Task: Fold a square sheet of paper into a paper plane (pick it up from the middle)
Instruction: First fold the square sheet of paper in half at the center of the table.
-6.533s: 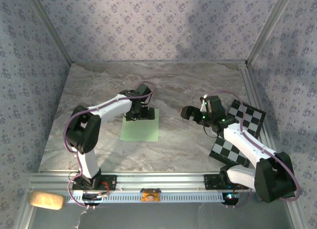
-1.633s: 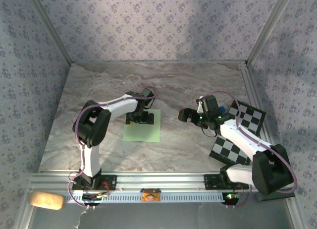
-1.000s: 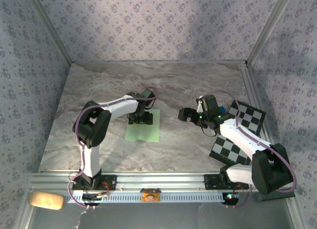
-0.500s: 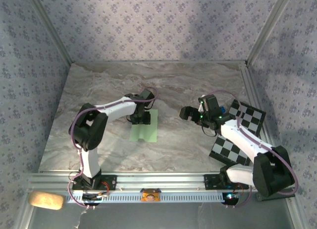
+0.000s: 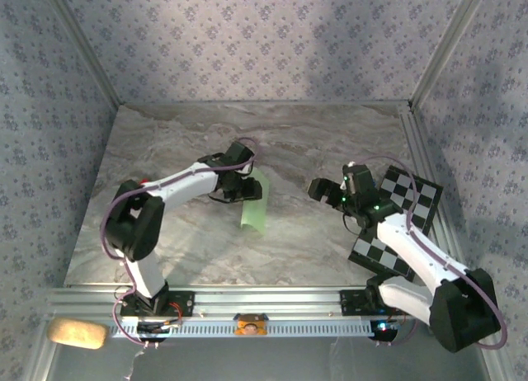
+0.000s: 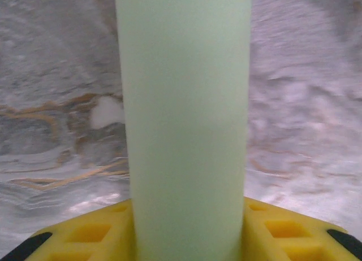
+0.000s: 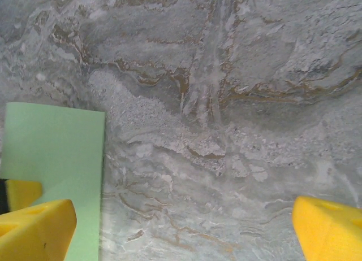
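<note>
Left tool [image 5: 234, 186] pinches the square sheet of paper [image 5: 254, 206] mid-span, pickup step in hand; next, I reckon, wide-spread right tool [image 5: 319, 188] takes a free edge.

No text, label or number is legible; small details may be blurred.
</note>
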